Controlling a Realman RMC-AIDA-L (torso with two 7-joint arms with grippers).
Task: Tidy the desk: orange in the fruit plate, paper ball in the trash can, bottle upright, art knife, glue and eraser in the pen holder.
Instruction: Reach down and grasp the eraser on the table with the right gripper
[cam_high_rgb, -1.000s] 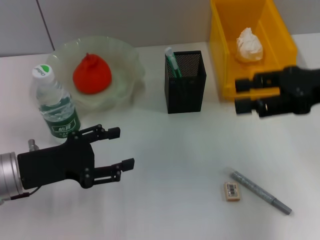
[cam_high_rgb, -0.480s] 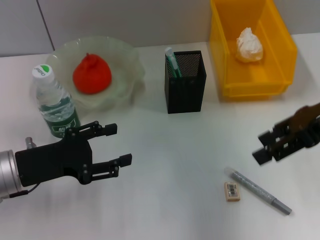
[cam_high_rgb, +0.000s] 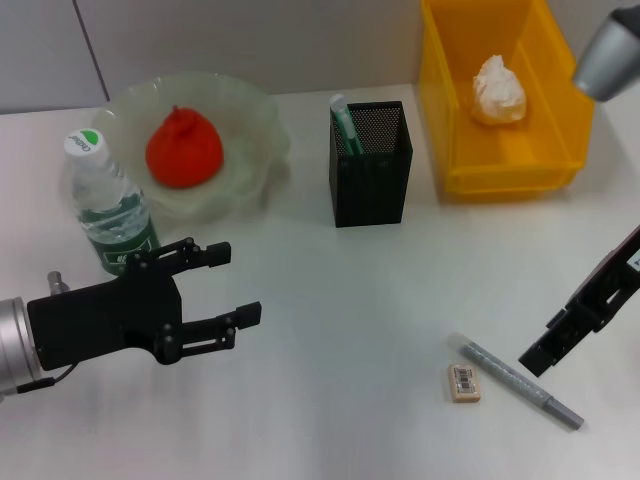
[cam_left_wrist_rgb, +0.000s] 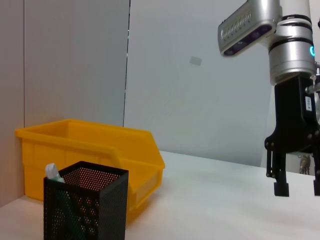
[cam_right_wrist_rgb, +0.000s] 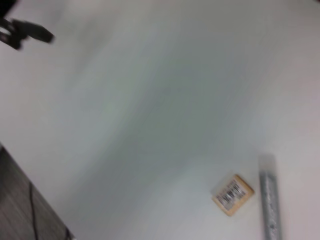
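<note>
Currently your right gripper (cam_high_rgb: 575, 325) hangs above the table (cam_high_rgb: 350, 300) at the right edge of the head view, pointing down. One black finger (cam_high_rgb: 548, 350) shows near the grey art knife (cam_high_rgb: 520, 384); the other is out of frame, but the gripper is open, and nothing is seen in it. The eraser (cam_high_rgb: 463, 383) lies flat just beside the knife's blunt end, barcode up, touching neither.

Well behind that gripper sits the yellow trash can (cam_high_rgb: 560, 160) with the paper ball (cam_high_rgb: 499, 90) inside. Farther toward your left stands the black mesh pen holder (cam_high_rgb: 370, 165) with a green-and-white stick, likely the glue (cam_high_rgb: 345, 122), leaning in a corner.

Your left gripper (cam_high_rgb: 225, 285) hovers low at the near left, fingers spread wide, holding nothing. The bottle (cam_high_rgb: 108, 208) stands upright just behind it, cap on. Beyond the bottle the orange (cam_high_rgb: 183, 150) rests in the fruit plate (cam_high_rgb: 255, 110).
</note>
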